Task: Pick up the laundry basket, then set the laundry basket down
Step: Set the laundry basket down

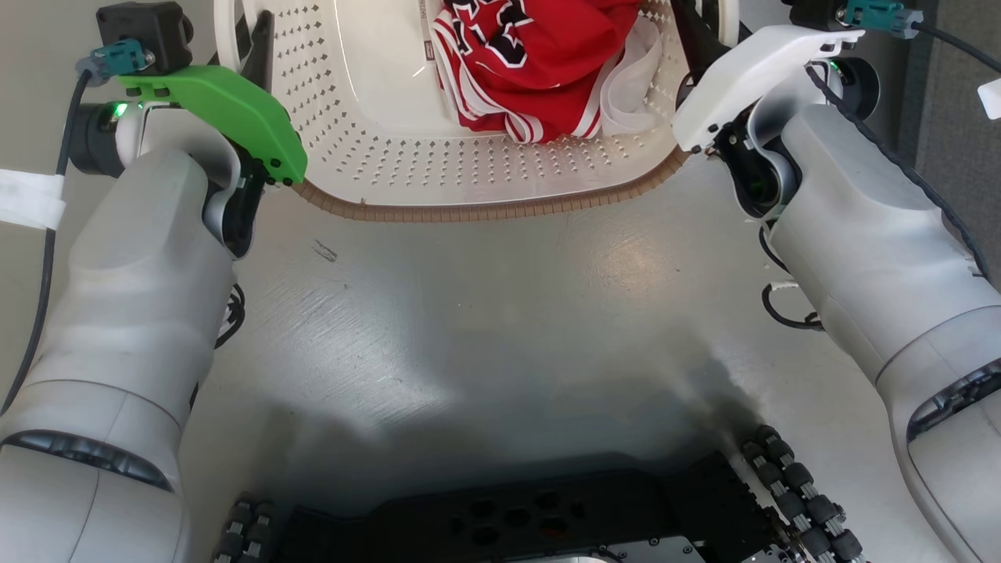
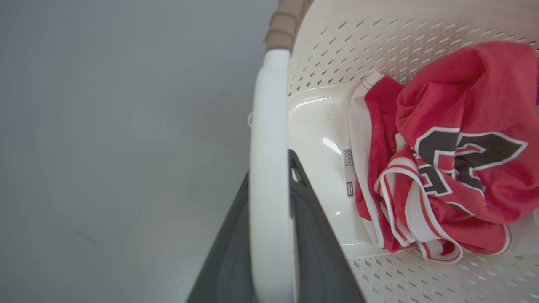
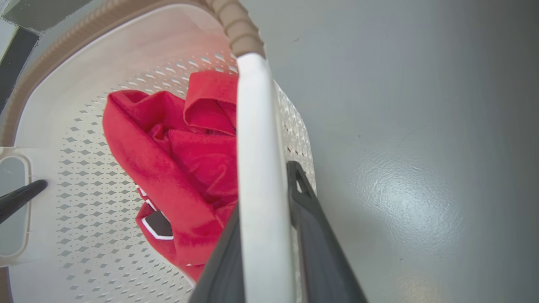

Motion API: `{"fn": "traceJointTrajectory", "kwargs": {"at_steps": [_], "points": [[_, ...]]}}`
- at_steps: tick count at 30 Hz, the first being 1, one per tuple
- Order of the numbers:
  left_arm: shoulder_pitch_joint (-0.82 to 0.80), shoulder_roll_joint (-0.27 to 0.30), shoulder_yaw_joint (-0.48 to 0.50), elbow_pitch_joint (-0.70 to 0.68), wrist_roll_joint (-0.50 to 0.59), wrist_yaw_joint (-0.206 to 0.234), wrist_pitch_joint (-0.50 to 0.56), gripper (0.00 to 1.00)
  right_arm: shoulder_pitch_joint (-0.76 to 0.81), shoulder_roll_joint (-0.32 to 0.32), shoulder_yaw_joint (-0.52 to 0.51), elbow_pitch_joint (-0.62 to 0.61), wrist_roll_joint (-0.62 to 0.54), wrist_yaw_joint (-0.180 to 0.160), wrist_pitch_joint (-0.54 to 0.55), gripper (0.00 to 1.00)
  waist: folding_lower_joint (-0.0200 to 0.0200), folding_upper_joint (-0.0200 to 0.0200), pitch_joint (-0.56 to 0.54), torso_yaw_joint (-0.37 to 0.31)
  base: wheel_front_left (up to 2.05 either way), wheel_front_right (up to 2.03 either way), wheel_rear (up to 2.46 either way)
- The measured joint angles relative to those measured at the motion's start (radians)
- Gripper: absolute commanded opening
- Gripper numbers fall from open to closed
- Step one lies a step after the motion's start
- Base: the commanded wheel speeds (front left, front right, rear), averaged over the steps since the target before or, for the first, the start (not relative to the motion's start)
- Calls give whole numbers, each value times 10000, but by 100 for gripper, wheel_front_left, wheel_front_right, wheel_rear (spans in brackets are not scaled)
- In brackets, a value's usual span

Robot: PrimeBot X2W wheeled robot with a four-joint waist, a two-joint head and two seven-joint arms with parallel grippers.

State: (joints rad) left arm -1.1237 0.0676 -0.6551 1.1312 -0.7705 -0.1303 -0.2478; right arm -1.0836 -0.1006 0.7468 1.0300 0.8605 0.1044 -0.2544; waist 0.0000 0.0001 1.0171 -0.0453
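The laundry basket [image 1: 469, 168], cream-white and perforated with a brown woven-look rim, lies at the top centre of the head view with a red and white jersey [image 1: 539, 55] inside. My left gripper [image 1: 260, 47], under a green cover, is shut on the basket's left white handle [image 2: 269, 126], which runs between its dark fingers [image 2: 311, 227]. My right gripper [image 1: 694, 35], under a white cover, is shut on the right white handle [image 3: 259, 139] in the same way. In the right wrist view, the left gripper's finger [image 3: 21, 198] shows at the far handle. Whether the basket touches the floor cannot be told.
Grey floor [image 1: 485, 313] spreads between the basket and my black base [image 1: 508, 524], with a small dark scuff [image 1: 324, 250]. A darker strip of flooring [image 1: 954, 133] runs along the right edge. Cables hang beside both forearms.
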Motion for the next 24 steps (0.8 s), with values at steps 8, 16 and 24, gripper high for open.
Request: {"fn": "traceJointTrajectory", "kwargs": {"at_steps": [8, 16, 24], "points": [[-55, 0, -4, 86, 12, -2, -12, 0, 8, 6, -226, -59, -190, 2, 25, 0, 0, 0, 43, -2, 0, 0, 0], [-37, -23, -98, 314, 46, -2, -54, 100, 14, 35, -495, -215, -443, 196, 38, 100, 0, 0, -9, -3, 0, 0, 0], [-32, -33, -165, 523, 98, -6, -54, 100, 100, 48, -673, -121, -539, 198, 27, 100, 0, 0, -252, -50, 0, 0, 0]]}}
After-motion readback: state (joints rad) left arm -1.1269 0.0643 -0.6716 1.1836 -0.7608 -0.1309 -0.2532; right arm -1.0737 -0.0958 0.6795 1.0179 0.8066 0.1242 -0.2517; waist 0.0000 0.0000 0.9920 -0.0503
